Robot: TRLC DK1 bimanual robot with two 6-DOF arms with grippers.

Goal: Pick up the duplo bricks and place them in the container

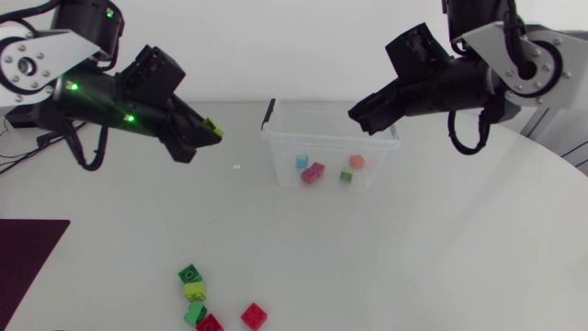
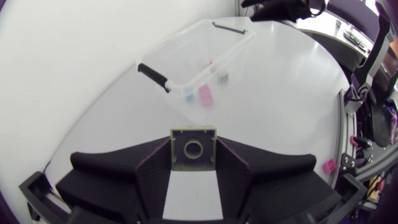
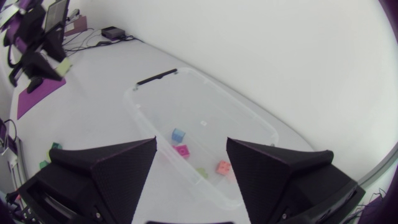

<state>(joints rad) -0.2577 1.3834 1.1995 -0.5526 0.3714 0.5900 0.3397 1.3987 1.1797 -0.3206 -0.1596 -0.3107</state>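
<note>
Left gripper (image 1: pixel 209 131) clamped on the flat sides of a pale green duplo brick (image 2: pixel 193 148), likely light, rigid and smooth; right gripper (image 3: pixel 191 143) spread empty above the clear container (image 1: pixel 272 138).

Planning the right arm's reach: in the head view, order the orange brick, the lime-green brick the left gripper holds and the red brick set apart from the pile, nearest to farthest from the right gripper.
From the right gripper:
1. Orange brick, in the clear plastic container, close by.
2. Lime-green brick, held by the left gripper, opposite.
3. Red brick, near the table's front edge.
</note>
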